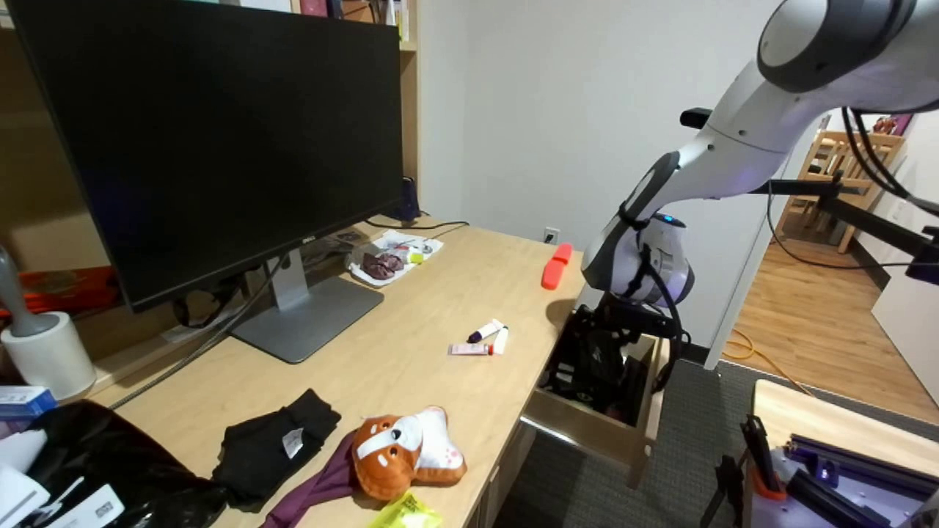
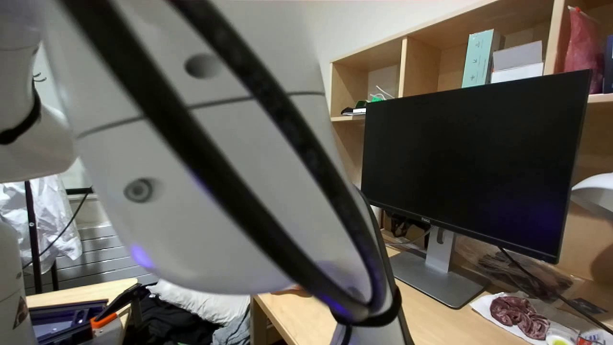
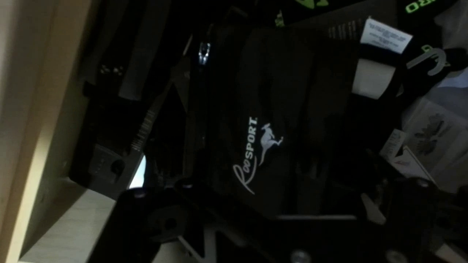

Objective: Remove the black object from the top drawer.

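Observation:
The pale wooden top drawer (image 1: 583, 433) stands pulled out beside the desk, full of dark items. Its wooden wall (image 3: 42, 117) runs along the left of the wrist view. In the wrist view, a black pouch (image 3: 248, 84) with white RooSport lettering and a kangaroo lies on top in the middle. Other dark items lie around it, so I cannot tell for certain which is the black object. My gripper (image 1: 615, 323) points down into the drawer. In the wrist view the gripper (image 3: 298, 190) has its dark fingers spread apart over the pouch's lower end. Contact is too dark to tell.
The desk (image 1: 411, 323) edge borders the drawer. Small tubes (image 1: 471, 350), a red case (image 1: 557, 265), a plush dog (image 1: 400, 451), black cloth (image 1: 275, 447) and a large monitor (image 1: 220, 139) stand or lie on it. A cart (image 1: 843, 469) stands at right.

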